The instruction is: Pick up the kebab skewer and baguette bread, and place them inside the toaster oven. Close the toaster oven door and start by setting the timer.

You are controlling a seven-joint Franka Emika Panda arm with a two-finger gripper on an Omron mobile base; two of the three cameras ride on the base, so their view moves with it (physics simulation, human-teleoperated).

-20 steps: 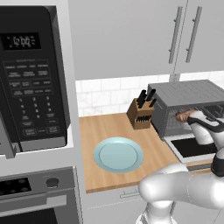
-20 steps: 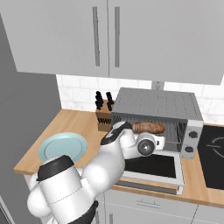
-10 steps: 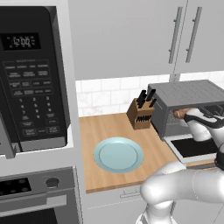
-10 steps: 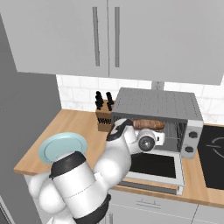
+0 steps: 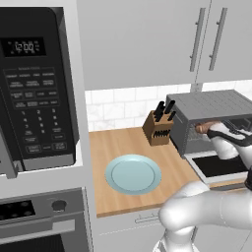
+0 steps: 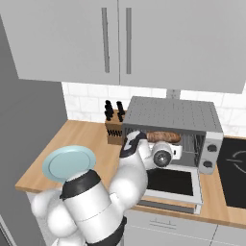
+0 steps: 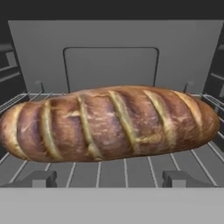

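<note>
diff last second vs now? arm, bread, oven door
Little changed. The arm's elbow swung across the right base view while the gripper stayed at the toaster oven mouth, jaws open, nothing held. The baguette bread lies on the wire rack, a little further back than before. The toaster oven door is still down, the plate and knife block unmoved.

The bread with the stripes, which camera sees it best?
The hand view: the golden-brown scored baguette loaf lies close up on the wire rack. The right base view shows it small inside the silver toaster oven; the left base view shows one end.
</note>
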